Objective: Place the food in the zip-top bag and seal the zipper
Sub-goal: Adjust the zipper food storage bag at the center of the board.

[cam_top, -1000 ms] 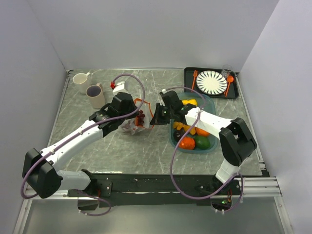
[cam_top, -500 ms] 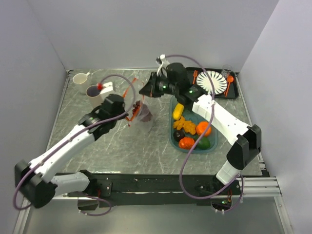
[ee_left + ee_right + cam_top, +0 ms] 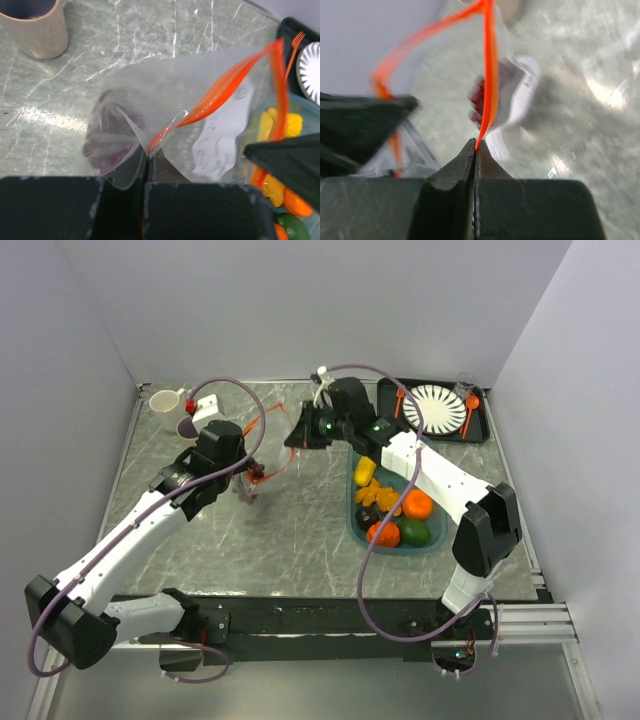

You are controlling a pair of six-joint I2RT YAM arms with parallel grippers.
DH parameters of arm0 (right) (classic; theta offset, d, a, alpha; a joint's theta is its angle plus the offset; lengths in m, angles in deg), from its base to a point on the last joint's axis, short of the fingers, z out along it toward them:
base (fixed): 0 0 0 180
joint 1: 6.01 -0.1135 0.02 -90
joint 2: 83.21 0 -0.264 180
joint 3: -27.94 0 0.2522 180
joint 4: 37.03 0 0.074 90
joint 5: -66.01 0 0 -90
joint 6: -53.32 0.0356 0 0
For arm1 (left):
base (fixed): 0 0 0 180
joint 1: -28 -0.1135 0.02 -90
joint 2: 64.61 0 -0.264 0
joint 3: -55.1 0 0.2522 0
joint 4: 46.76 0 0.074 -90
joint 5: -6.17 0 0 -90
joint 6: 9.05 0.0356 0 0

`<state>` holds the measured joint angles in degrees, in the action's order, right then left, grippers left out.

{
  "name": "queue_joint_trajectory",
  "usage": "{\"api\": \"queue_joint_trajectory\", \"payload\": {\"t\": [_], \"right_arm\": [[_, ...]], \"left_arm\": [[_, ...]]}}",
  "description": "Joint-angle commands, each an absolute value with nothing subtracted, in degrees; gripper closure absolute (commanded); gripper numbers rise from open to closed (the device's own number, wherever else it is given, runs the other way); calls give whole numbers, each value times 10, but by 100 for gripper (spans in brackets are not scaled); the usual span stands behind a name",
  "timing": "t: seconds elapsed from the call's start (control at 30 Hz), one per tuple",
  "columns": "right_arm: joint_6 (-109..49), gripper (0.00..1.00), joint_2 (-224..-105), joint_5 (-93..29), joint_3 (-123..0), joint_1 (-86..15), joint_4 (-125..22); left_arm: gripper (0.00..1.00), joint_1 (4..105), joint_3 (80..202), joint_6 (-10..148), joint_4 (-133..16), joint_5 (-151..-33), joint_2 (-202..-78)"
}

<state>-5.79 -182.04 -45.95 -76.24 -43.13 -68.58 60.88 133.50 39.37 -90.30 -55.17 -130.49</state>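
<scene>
- The left gripper (image 3: 145,161) is clamped shut on one side of the zip-top bag (image 3: 200,115), pinching clear film and the middle of one orange-red zipper (image 3: 225,85) lip
- The right gripper (image 3: 475,146) is also closed, its jaws nipping the middle of the zipper's other lip, the strip rising straight out of the fingertips
- The bag hangs between the two claws above the marble table (image 3: 300,530), apparently lifted clear of it, with dark purple grapes (image 3: 107,135) sagging in the bottom corner by the left gripper
- The zipper's long axis runs from back to front between the two claws; its two lips bow apart, so the mouth looks partly open
- The rest of the food (image 3: 395,505) sits in the teal tray (image 3: 349,502), well to the right of the bag, beside the right arm
- With both claws occupied, the right arm is judged the nearer one to fetch the next piece
</scene>
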Motion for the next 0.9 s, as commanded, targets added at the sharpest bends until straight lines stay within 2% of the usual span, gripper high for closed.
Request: {"api": "queue_joint_trajectory", "payload": {"t": [0.0,0.07,0.13,0.17,0.23,0.3,0.33,0.4,0.43,0.5,0.67,0.87], "right_arm": [[-37,100,-1825,-440,-680,-405,-661],[-34,100,-1820,-436,-650,-392,-650],[-34,94,-1815,-424,-623,-385,-648],[-36,82,-1809,-419,-616,-382,-648],[-40,64,-1800,-412,-607,-375,-658],[-50,50,-1781,-396,-604,-369,-677],[-53,35,-1771,-374,-601,-369,-681],[-58,25,-1736,-346,-589,-365,-695],[-59,15,-1720,-319,-580,-362,-696],[-57,10,-1676,-281,-555,-357,-713],[-43,4,-1599,-178,-491,-316,-755],[-57,2,-1599,-177,-467,-274,-808]], "left_arm": [[99,603,1349,424,-857,-612,-1342],[99,603,1345,429,-844,-626,-1361],[99,603,1343,423,-843,-653,-1388],[99,603,1341,423,-839,-662,-1395],[99,604,1329,414,-827,-679,-1405],[99,604,1318,411,-815,-685,-1405],[99,604,1311,410,-813,-691,-1403],[99,604,1303,410,-801,-697,-1398],[99,604,1300,410,-799,-703,-1396],[99,604,1299,411,-795,-707,-1393],[99,605,1291,412,-792,-717,-1383],[99,605,1282,421,-788,-719,-1368]]}}
